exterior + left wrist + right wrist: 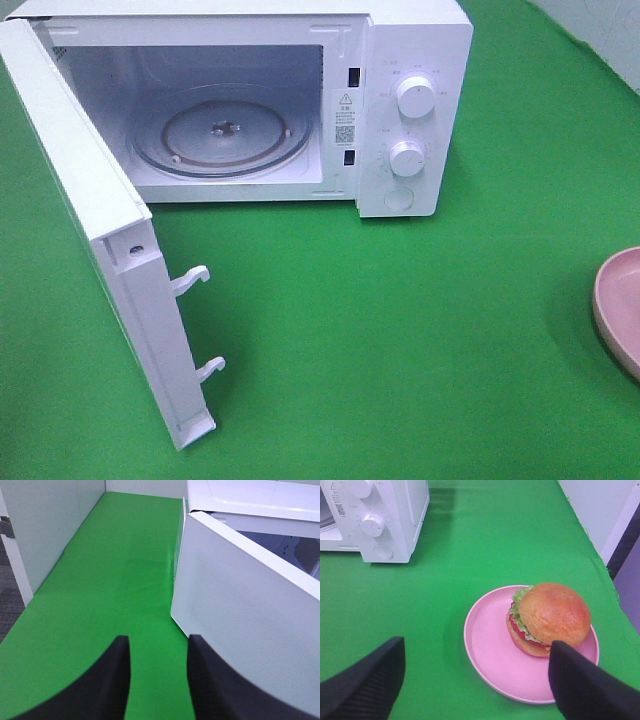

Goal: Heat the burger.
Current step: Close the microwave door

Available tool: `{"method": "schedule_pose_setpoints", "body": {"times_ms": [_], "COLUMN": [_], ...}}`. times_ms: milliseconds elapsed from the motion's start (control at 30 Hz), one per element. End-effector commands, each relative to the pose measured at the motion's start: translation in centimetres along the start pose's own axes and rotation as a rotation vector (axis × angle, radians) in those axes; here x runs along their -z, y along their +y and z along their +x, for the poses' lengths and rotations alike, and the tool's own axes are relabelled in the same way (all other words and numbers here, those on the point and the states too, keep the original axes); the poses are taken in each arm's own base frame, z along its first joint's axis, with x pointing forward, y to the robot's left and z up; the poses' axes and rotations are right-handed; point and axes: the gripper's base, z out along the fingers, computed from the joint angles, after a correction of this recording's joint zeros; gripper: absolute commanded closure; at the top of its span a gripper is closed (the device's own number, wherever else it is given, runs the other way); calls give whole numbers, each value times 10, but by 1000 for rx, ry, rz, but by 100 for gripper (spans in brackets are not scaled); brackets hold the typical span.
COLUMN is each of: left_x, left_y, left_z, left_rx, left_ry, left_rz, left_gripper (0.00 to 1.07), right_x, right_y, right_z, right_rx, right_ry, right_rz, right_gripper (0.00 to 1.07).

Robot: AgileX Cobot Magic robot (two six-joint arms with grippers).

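White microwave [400, 110] sits on the green cloth [400, 350], door [110, 230] swung wide open. Two white latch hooks [190, 280] stick out of the door's free edge. Inside the microwave, the glass turntable [222, 135] is bare. Two round knobs [415, 97] on the control panel, one above the other, with a round button [399, 198] below them.

Burger [550, 619] is on a pink plate [490, 650], well away from the microwave, off past its control-panel side. It sits toward one side of the plate, tilted a bit, golden bun on top, lettuce and tomato showing at the edge. In the high camera only the rim of the plate [618, 305] shows at the frame edge; burger not visible there.

Right gripper [477, 680] hangs well short of the plate, fingers spread wide, nothing between them. One finger [585, 685] overlaps the burger's edge in the wrist view; it doesn't touch.

Left gripper [157, 680] is well out from the outer face of the open door, on the side away from the microwave cavity. Its fingers [107, 685] have a narrow gap between them, only green cloth visible in the gap, not gripping anything. One finger only overlaps the door panel in the wrist view, well short of it.

Neither arm shows in the high camera.
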Motion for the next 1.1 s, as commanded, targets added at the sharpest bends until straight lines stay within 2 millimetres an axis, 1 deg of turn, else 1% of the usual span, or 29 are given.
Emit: {"method": "schedule_pose_setpoints", "body": {"times_ms": [33, 67, 100, 133, 167, 200, 233, 267, 300, 367, 400, 433, 467, 500, 533, 600, 633, 667, 767, 833, 933, 967, 1000, 1067, 1100], "left_x": [-10, -10, -17, -23, -23, -30, -30, -39, -39, -52, -52, -60, -60, -67, -67, -75, -75, -81, -85, -95, -97, -103, -103, -118, -118], "left_y": [1, 1, 1, 1, 1, 2, 2, 2, 2, 4, 4, 5, 5, 6, 6, 8, 8, 9, 10, 12, 13, 14, 14, 15, 15], "left_z": [-9, -9, -12, -17, -17, -19, -19, -17, -17, -11, -11, -6, -6, 0, 0, 10, 10, 18, 24, 37, 38, 38, 38, 40, 40], "left_rx": [8, 8, 14, 15, 15, 16, 16, 15, 15, 18, 18, 20, 20, 22, 22, 23, 23, 23, 21, 20, 18, 17, 17, 12, 12], "left_ry": [-19, -19, -24, -51, -51, -84, -84, -116, -116, -161, -161, -177, -177, -200, -200, -243, -243, -264, -296, -334, -343, -351, -351, -321, -321], "left_rz": [-8, -8, -6, -7, -7, -9, -9, -12, -12, -17, -17, -20, -20, -24, -24, -30, -30, -34, -39, -47, -50, -53, -53, -58, -58], "left_gripper": [99, 99, 107, 107, 107, 107, 107, 107, 107, 107, 107, 107, 107, 107, 107, 107, 107, 107, 107, 107, 107, 107, 107, 107, 107], "right_x": [3, 3, 3, 3, 3, 3, 3, 3, 3, 3, 3, 3, 3, 3, 3, 3, 3, 3, 3, 3, 3, 3, 3, 3, 3], "right_y": [0, 0, 0, 0, 0, 0, 0, 0, 0, 0, 0, 0, 0, 0, 0, 0, 0, 0, 0, 0, 0, 0, 0, 0, 0], "right_z": [1, 1, 1, 1, 1, 1, 1, 1, 1, 1, 1, 1, 1, 1, 1, 1, 1, 1, 1, 1, 1, 1, 1, 1, 1], "right_rx": [-2, -2, -2, -1, -1, -1, -1, -1, -1, -1, -1, -1, -1, -1, -1, -1, -1, -1, -1, -1, -1, -1, -1, -1, -1], "right_ry": [-37, -37, -37, -37, -37, -37, -37, -37, -37, -37, -37, -37, -37, -37, -37, -37, -37, -37, -37, -37, -37, -37, -37, -37, -37], "right_rz": [0, 0, 0, 0, 0, 0, 0, 0, 0, 0, 0, 0, 0, 0, 0, 0, 0, 0, 0, 0, 0, 0, 0, 0, 0], "right_gripper": [31, 31, 31, 31, 31, 31, 31, 31, 31, 31, 31, 31, 31, 31, 31, 31, 31, 31, 31, 31, 31, 31, 31, 31, 31]}}
